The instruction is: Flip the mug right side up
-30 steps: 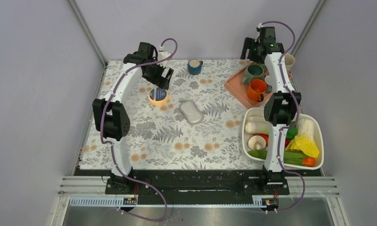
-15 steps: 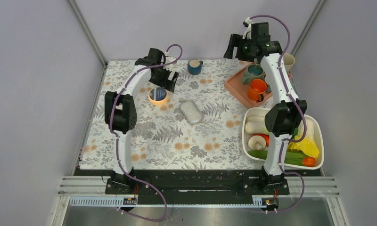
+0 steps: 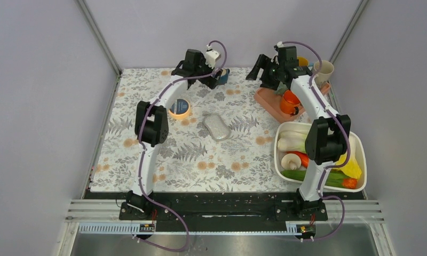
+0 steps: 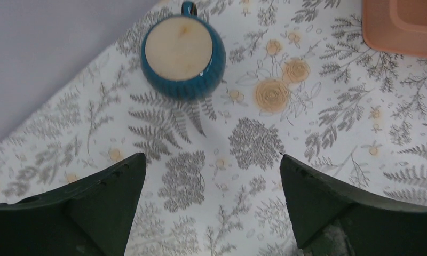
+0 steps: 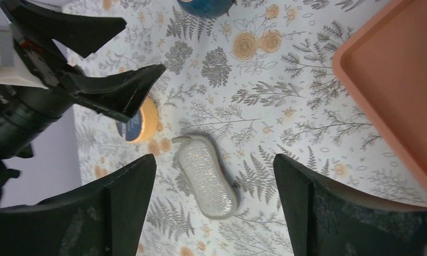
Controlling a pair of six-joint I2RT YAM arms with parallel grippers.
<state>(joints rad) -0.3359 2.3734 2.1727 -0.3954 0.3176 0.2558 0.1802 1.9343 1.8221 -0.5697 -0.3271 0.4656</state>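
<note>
Both tools are spread wide and empty. The left tool [image 4: 211,160] hovers above the flowered desk [image 4: 329,122], and the blue mug [image 4: 182,50] sits just beyond its fingertips, near the desk's far edge. The mug stands mouth down with its axis upright and its cream base facing up. Its handle [image 4: 188,6] points away from the tool. The right tool [image 5: 214,160] hangs beside the pink tray [image 5: 393,80].

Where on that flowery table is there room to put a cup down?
The near half, from the grey pad down to the arm bases, is bare; so is the left strip beside the round tin. Crowded: the right side, with pink tray and vegetable basket.
</note>
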